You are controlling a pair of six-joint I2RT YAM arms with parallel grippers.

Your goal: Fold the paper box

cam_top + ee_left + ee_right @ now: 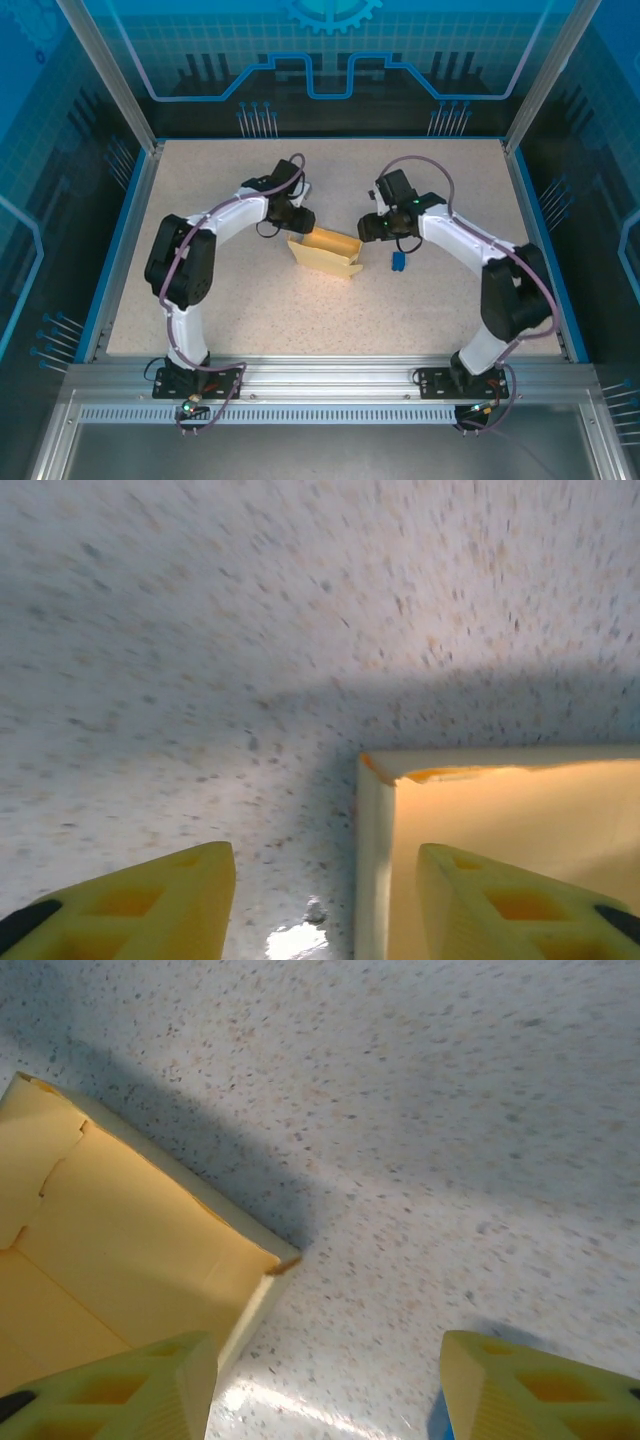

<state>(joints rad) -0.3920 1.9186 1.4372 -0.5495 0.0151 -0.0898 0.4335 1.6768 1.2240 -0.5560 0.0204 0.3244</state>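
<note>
Box (325, 253) lies on table (250, 310), about mid-table, long side running from left-far to right-near. Small object (398, 263) lies on the table just right of the box, apart from it. Left gripper (300, 222) is at the box's far-left end and right gripper (372, 230) at its far-right end, the box between them. In the left wrist view a box wall runs between the fingers (150, 905), one over bare table and the other over the box's inside. In the right wrist view one finger is over the box's inside near a corner. The other is over the table, with the small object just beside it.
</note>
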